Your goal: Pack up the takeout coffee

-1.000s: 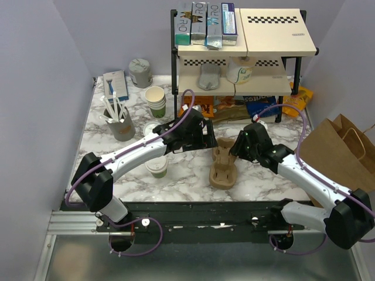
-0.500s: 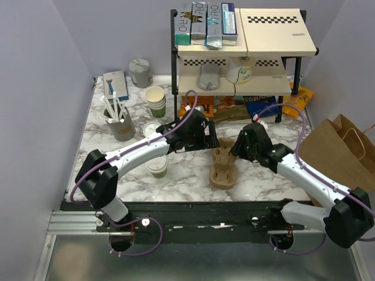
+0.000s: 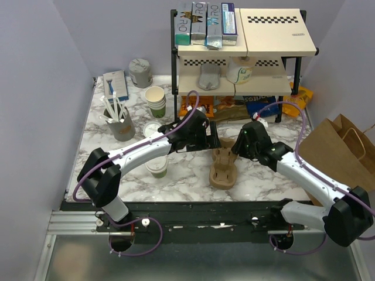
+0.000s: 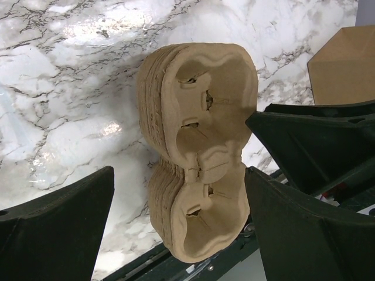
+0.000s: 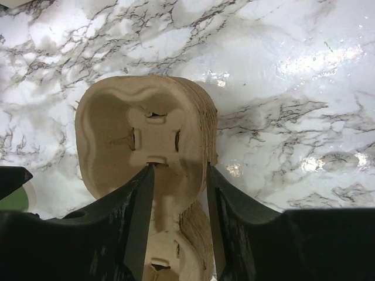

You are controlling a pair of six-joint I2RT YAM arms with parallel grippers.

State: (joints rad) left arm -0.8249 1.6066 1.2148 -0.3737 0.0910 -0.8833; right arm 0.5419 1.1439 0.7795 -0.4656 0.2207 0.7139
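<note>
The takeout coffee point(image 3: 157, 167), a small lidded cup with a green lower band, stands upright on the marble bench point(image 3: 187, 175) near its front edge, free of both arms. At its 3 o'clock, well apart, lies a stack of brown pulp cup carriers point(image 3: 223, 168). The left end effector point(image 4: 179, 175) hovers over that stack, fingers spread wide. The right end effector point(image 5: 179, 175) is closing on one side wall of the stack, one finger inside a cup well and the other beyond the outer edge. At 12 o'clock from the coffee stand stacked lidless cups point(image 3: 156, 100). At 11 o'clock is a grey cup of white sticks point(image 3: 119, 123). A brown paper bag point(image 3: 337, 149) sits beside the bench at 3 o'clock.
</note>
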